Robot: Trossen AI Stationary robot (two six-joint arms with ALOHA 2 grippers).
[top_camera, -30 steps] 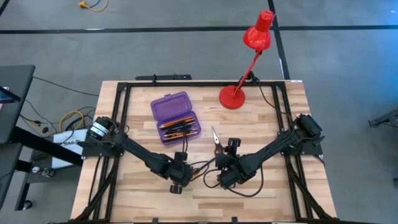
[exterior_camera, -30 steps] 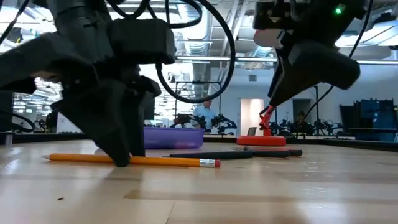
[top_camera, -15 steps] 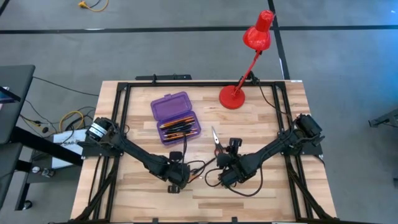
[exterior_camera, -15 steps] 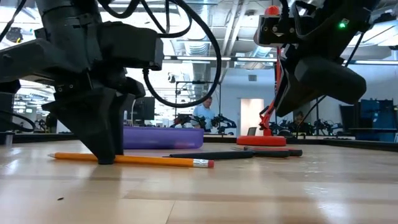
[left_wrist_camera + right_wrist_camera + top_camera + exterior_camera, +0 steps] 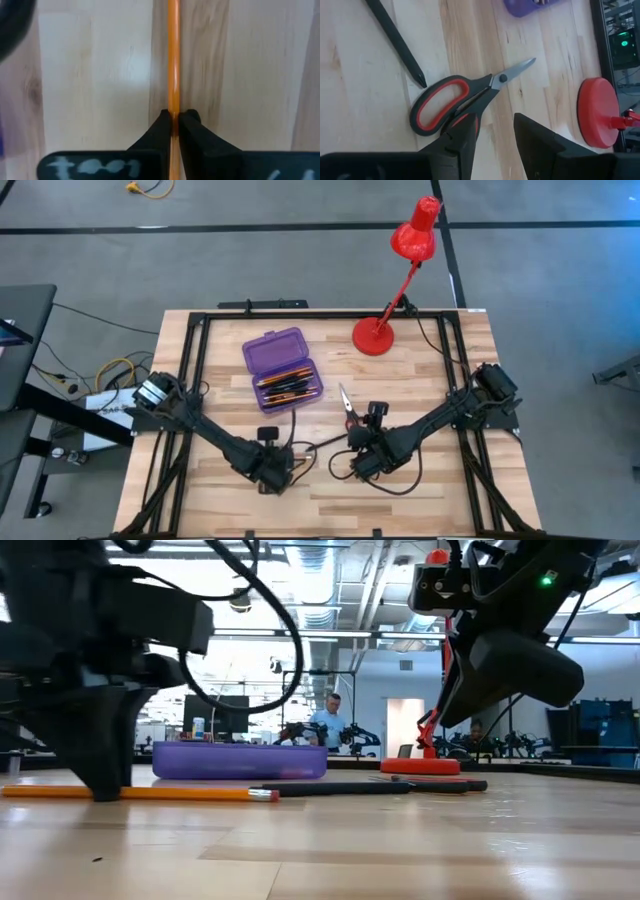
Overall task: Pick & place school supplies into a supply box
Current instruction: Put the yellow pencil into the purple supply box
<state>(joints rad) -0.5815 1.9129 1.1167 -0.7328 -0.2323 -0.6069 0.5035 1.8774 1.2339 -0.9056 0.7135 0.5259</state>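
Note:
An orange pencil [image 5: 190,793] lies along the wood table, and my left gripper [image 5: 273,471] stands over it, shut on it, near the table's front. The red-handled scissors [image 5: 347,404] lie flat at mid-table with a black pen [image 5: 395,37] beside them. My right gripper [image 5: 492,132] hangs open just above the scissors' handles [image 5: 440,102], clear of them. The purple supply box [image 5: 282,368] stands open farther back, with several pencils and pens inside. My left gripper pinches the pencil's shaft [image 5: 173,107] between its two fingertips [image 5: 161,125]. The fingers come from above, pointing down, and lie across the pencil. The pencil lies level along the table, its eraser end [image 5: 265,795] toward the table's right.
A red desk lamp stands at the back right on its round base [image 5: 373,337], its head [image 5: 414,235] reaching past the far edge. A black frame [image 5: 300,315] runs around the table. Bare wood lies along the near edge [image 5: 330,515].
My left gripper has shut on the pencil and tipped to point more steeply down. It has gone toward the table's left edge, and the pencil has slid along the table with it, staying level. My right gripper has kept still.

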